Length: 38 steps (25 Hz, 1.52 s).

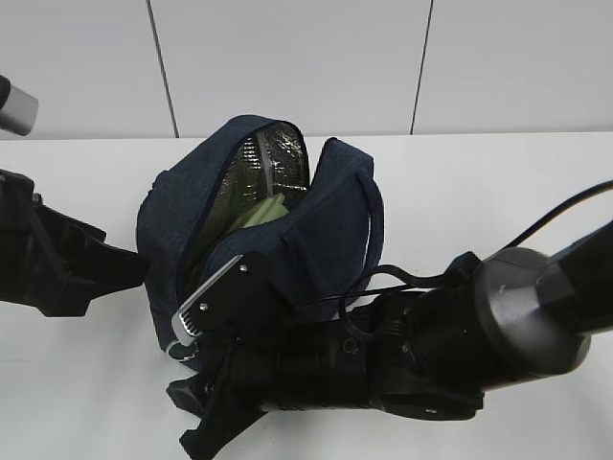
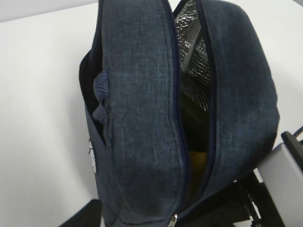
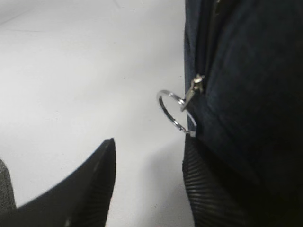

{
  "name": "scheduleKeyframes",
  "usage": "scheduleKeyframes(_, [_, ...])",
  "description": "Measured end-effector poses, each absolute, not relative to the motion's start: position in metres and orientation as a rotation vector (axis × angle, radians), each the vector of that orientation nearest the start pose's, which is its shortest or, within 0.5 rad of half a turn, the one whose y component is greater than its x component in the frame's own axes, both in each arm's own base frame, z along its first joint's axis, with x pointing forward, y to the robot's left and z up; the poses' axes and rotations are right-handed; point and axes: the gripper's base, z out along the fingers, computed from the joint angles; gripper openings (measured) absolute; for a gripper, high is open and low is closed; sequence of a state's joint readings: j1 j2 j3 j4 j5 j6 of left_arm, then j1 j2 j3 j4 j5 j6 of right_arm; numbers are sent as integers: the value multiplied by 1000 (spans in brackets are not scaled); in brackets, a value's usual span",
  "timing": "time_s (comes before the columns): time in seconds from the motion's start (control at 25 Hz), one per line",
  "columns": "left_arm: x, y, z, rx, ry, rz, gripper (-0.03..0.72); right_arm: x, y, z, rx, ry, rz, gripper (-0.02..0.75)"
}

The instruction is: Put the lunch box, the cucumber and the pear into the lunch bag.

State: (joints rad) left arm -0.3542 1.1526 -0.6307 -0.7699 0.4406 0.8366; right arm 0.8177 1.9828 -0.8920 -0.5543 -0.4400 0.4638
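The dark navy lunch bag (image 1: 278, 240) lies on the white table with its zipper open and its silver foil lining (image 1: 273, 158) showing. The lunch box's pale green lid (image 1: 263, 211) shows inside. A dim yellow-brown patch (image 2: 199, 163) lies deep in the opening; I cannot tell if it is the pear. The cucumber is hidden. My right gripper (image 3: 150, 142) is open at the bag's near end, its right finger (image 3: 208, 189) against the fabric just below the metal ring pull (image 3: 171, 112). My left gripper (image 1: 124, 264) is closed on the bag's left end, with the fabric between its fingers.
The bag's looped handle (image 1: 374, 225) hangs over its right side, above the right arm (image 1: 431, 355) and its cable (image 1: 560, 206). The right arm's grey camera plate (image 2: 284, 175) sits beside the bag. White table (image 1: 498, 182) lies around the bag, with a wall behind.
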Motion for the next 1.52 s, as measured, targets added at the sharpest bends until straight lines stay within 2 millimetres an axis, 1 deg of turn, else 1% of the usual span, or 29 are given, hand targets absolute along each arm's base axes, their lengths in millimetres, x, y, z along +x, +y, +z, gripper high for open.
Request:
scheduleKeyframes(0.16, [197,-102,251,692,2232,-471,404,240,287,115,-1062,1986,680,515])
scheduleKeyframes(0.28, [197,-102,251,692,2232,-471,404,240,287,116,-1061,1982,684,560])
scheduleKeyframes(0.4, [197,-102,251,692,2232,-471,403,240,288,117,-1059,1972,694,571])
scheduleKeyframes(0.92, [197,-102,251,692,2232,-471,403,242,293,122,-997,1935,754,571])
scheduleKeyframes(1.04, [197,-102,251,691,2233,-473,403,243,294,118,-990,1943,756,571])
scheduleKeyframes(1.16, [197,-102,251,690,2233,-473,403,240,296,109,-991,1969,764,571])
scheduleKeyframes(1.32, [197,-102,251,689,2233,-474,403,238,298,109,-971,1977,777,571])
scheduleKeyframes(1.52, [197,-102,251,688,2233,-475,403,240,296,106,-937,2019,744,571])
